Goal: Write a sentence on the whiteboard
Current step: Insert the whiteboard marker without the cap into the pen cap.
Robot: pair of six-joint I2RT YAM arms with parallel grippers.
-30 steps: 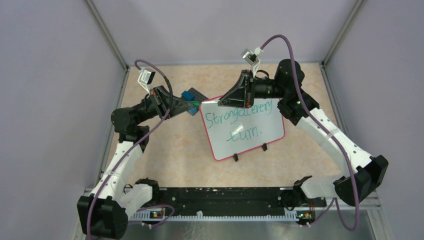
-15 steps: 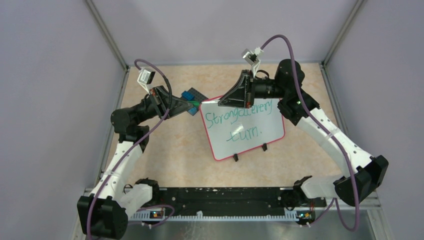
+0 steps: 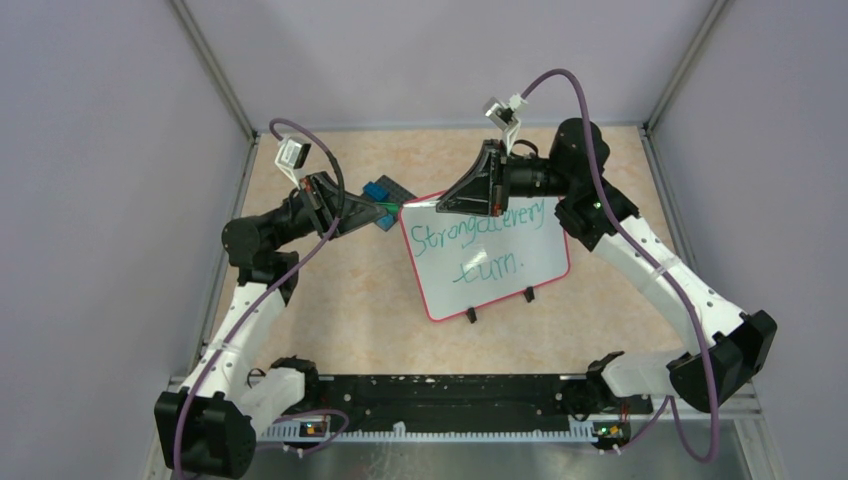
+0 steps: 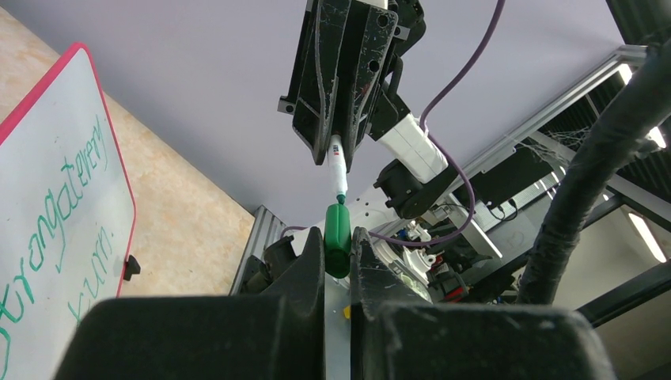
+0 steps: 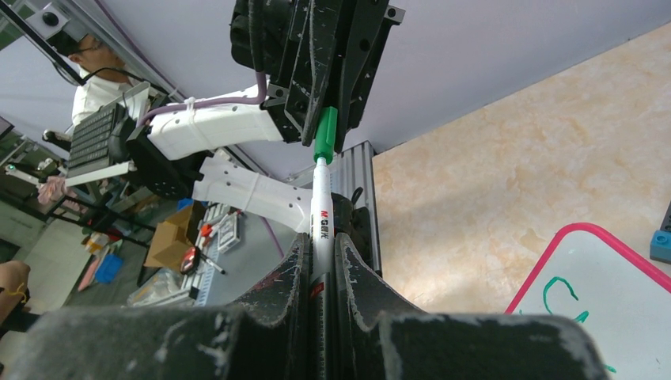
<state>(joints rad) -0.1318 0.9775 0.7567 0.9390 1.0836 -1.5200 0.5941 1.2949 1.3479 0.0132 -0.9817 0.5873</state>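
Beige marbled tabletop lying inside pale lilac walls, aluminium frame posts rising at far corners. Whiteboard sitting skewed near table centre, propped on black feet, carrying green handwriting. Blue blocks sitting just beyond its far-left corner. Left gripper pinching green cap, jaws narrow. Right gripper clamping white marker, jaws narrow. Cap and marker tip meeting in air between arms. Person sitting in room beyond frame.
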